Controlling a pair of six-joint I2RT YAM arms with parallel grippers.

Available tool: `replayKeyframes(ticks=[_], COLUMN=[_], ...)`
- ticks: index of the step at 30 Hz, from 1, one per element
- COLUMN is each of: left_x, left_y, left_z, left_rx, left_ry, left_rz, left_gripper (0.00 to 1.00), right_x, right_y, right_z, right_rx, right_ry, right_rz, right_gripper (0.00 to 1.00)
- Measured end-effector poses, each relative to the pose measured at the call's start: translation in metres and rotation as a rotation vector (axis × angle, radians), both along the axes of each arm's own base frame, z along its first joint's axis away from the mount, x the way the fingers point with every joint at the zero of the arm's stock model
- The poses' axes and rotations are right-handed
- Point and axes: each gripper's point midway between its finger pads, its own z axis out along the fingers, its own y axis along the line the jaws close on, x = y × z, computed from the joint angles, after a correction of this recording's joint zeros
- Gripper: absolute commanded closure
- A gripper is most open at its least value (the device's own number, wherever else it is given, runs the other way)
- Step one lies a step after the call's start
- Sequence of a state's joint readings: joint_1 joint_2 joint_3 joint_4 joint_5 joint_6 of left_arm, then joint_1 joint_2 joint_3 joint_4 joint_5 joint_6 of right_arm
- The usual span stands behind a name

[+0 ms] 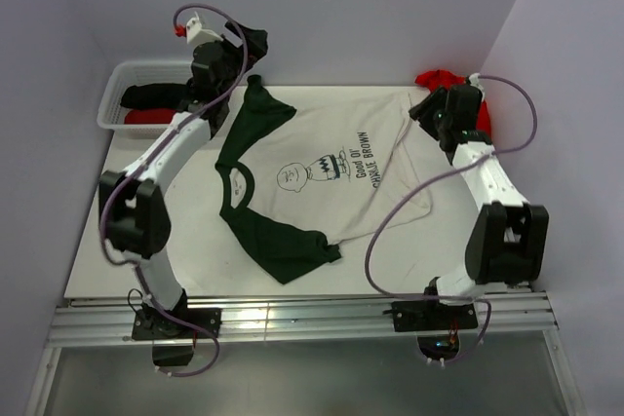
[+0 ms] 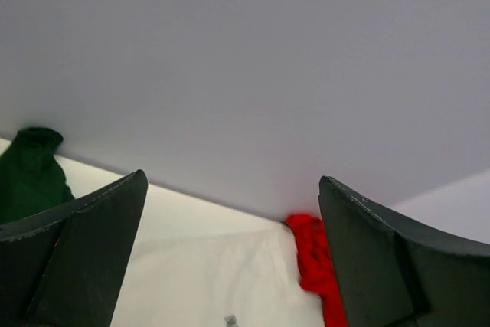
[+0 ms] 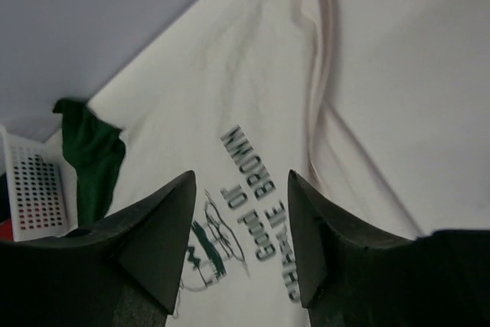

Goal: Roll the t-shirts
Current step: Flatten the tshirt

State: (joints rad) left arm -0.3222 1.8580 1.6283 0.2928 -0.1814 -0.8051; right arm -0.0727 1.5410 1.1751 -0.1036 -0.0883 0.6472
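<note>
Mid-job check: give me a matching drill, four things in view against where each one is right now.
Things:
1. white t-shirt
2. red t-shirt
3. basket
4. left gripper

Places:
A. far right corner of the table
B. far left side of the table
C. spread flat in the centre
D. raised near the basket, jaws open and empty

Pairs: 1-C, 2-A, 3-B, 4-D
</note>
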Motion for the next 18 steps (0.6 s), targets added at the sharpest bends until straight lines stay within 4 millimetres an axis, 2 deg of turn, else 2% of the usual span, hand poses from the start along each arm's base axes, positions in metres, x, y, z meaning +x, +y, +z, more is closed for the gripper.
replayKeyframes(ticks=[2,4,6,8,10,12,15,18], left_x=[-0.038,-0.079,-0.116,-0.148,-0.174,-0.193,-0.210,-0.224], left_y=[-0.005,-0.008,-0.014,-0.021,-0.029,-0.033,-0.027,-0.016], left_z=[0.024,0.038,0.037,0.025,-0.006,-0.055,-0.133,-0.186], left_rx=[0.000,0.002,0.009,0.012,0.026,0.052,0.102,0.142], left_ry=[-0.003,0.007,0.037,0.077,0.147,0.250,0.427,0.559], left_rz=[-0.036,-0.070,-0.106,-0.145,-0.180,-0.205,-0.198,-0.172], left_gripper=[0.00,0.01,0.00,0.01,0.02,0.02,0.02,0.02], right_x=[-0.027,-0.057,-0.080,-0.101,-0.118,-0.132,-0.149,-0.155], right_y=[-0.004,-0.011,-0.016,-0.020,-0.020,-0.020,-0.019,-0.018], right_z=[0.000,-0.007,-0.018,-0.035,-0.056,-0.077,-0.103,-0.116], right_rx=[-0.037,-0.087,-0.121,-0.143,-0.149,-0.147,-0.136,-0.114], right_ry=[0.023,0.056,0.096,0.145,0.204,0.263,0.335,0.374], right_rz=[-0.014,-0.036,-0.053,-0.063,-0.065,-0.066,-0.066,-0.068], right_gripper=[0.48,0.51,0.51,0.51,0.51,0.48,0.39,0.38])
